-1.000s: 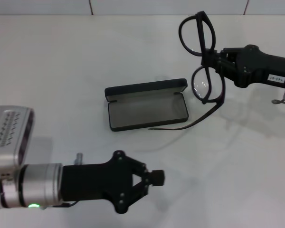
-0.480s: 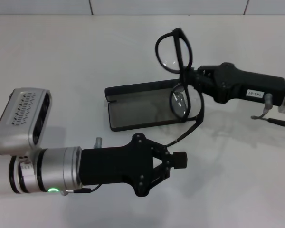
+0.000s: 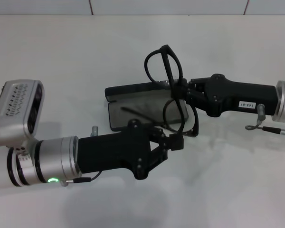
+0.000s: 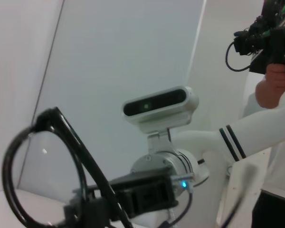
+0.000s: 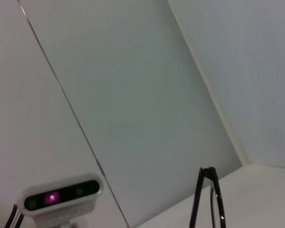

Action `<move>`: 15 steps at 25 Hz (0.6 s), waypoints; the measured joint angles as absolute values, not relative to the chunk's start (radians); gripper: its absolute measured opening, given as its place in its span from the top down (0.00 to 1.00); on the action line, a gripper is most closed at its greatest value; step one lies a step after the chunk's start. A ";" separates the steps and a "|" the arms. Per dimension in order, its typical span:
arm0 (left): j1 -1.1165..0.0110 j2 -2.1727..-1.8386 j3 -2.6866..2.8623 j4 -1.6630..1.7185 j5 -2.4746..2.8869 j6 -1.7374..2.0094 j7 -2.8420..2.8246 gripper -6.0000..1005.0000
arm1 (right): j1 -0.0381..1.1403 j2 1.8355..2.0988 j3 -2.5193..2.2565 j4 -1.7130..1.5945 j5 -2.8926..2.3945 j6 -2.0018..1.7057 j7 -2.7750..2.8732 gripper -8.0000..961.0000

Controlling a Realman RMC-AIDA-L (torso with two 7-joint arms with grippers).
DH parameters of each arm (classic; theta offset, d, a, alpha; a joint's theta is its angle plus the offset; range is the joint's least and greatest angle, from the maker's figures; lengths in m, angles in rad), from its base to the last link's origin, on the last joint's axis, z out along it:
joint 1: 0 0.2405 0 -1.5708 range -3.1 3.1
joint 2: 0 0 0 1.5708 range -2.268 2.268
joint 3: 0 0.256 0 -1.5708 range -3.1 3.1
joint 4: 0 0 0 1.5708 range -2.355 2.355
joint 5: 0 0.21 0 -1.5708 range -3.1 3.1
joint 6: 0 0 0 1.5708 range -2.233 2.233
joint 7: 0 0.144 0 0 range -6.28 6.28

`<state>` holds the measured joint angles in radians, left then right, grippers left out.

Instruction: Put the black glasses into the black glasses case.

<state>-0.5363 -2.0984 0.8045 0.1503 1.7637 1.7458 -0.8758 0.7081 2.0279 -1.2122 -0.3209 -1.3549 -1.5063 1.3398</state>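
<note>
Two claws meet above the open black glasses case (image 3: 145, 105), which lies on the white surface (image 3: 61, 57) with its lid tipped back and its grey lining showing. The right claw (image 3: 179, 91) reaches in from the right and is clamped on the bridge of the black glasses (image 3: 173, 90), holding them in the air over the right end of the case. The frame is turned on its side, so one lens ring stands above the claw and the other hangs below it, low over the case's near right corner. One slim temple arm slants up and left across the case's tray.

The left claw (image 3: 173, 141) comes in from the lower left, its tip just in front of the case's near edge and right beside the lower lens ring; its fingers sit narrow, close together, and I cannot tell whether they touch the frame.

In the left wrist view the glasses (image 4: 47, 171) show close up with the right arm's dark body behind them. The right wrist view catches only a thin black piece of the frame (image 5: 206, 199) against a pale wall.
</note>
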 joint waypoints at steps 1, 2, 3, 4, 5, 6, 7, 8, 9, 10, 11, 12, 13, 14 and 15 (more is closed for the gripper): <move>-0.536 -2.098 0.804 0.150 1.760 1.745 -0.876 0.99 | 0.706 2.028 -1.216 -0.321 -1.356 -1.506 1.340 0.91; -0.537 -2.098 0.804 0.150 1.758 1.744 -0.876 0.99 | 0.705 2.028 -1.218 -0.321 -1.358 -1.507 1.340 0.91; -0.537 -2.098 0.804 0.150 1.756 1.744 -0.877 0.99 | 0.703 2.028 -1.223 -0.321 -1.359 -1.507 1.340 0.91; -0.537 -2.098 0.804 0.150 1.753 1.743 -0.877 0.99 | 0.702 2.028 -1.228 -0.321 -1.359 -1.508 1.339 0.91; -0.537 -2.098 0.804 0.150 1.751 1.743 -0.877 0.99 | 0.702 2.028 -1.228 -0.321 -1.359 -1.508 1.339 0.91; -0.537 -2.097 0.804 0.150 1.745 1.742 -0.877 0.99 | 0.700 2.028 -1.249 -0.322 -1.358 -1.512 1.338 0.91; -0.537 -2.097 0.804 0.150 1.741 1.740 -0.878 0.99 | 0.699 2.028 -1.258 -0.322 -1.358 -1.513 1.338 0.91; -0.537 -2.097 0.804 0.150 1.737 1.738 -0.879 0.99 | 0.699 2.028 -1.260 -0.322 -1.358 -1.514 1.338 0.91; -0.537 -2.097 0.804 0.150 1.731 1.736 -0.881 0.99 | 0.698 2.028 -1.265 -0.322 -1.357 -1.516 1.338 0.91; -0.537 -2.097 0.804 0.150 1.728 1.734 -0.885 0.99 | 0.697 2.028 -1.268 -0.323 -1.357 -1.517 1.338 0.91; -0.536 -2.097 0.804 0.150 1.724 1.732 -0.889 0.99 | 0.697 2.028 -1.271 -0.323 -1.356 -1.517 1.338 0.91; -0.536 -2.097 0.804 0.150 1.724 1.732 -0.889 0.99 | 0.696 2.028 -1.273 -0.324 -1.356 -1.519 1.338 0.91; -0.536 -2.097 0.804 0.150 1.723 1.731 -0.890 0.99 | 0.696 2.028 -1.276 -0.324 -1.356 -1.521 1.338 0.91; -0.536 -2.097 0.804 0.150 1.722 1.731 -0.892 0.99 | 0.695 2.028 -1.278 -0.324 -1.356 -1.523 1.338 0.91; -0.535 -2.097 0.804 0.150 1.722 1.730 -0.892 0.99 | 0.695 2.028 -1.279 -0.324 -1.355 -1.526 1.338 0.91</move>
<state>-0.5354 -2.0968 0.8038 0.1502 1.7218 1.7305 -0.8922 0.6950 2.0280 -1.2794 -0.3238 -1.3554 -1.5259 1.3376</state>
